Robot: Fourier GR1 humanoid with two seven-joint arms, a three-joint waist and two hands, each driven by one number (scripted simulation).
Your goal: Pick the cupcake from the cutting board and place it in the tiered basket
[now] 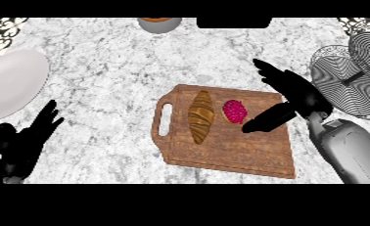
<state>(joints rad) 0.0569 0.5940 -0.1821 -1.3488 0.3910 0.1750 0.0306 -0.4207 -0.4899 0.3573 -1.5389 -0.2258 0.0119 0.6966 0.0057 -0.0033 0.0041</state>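
There is one view only, taken from the robot's head and looking steeply down onto the bench (108, 73), so its marbled top fills nearly the whole picture. The camera faces away from the body: the far side of the bench lies along the upper edge and the near side along the lower edge, where the forearms come in. The view is not mirrored, so the right hand (292, 95) shows at the right and the left hand (29, 142) at the lower left. It sits near enough that the cutting board (239, 151) takes up much of the middle, while the tiered basket (339, 73) is cut by the right edge.
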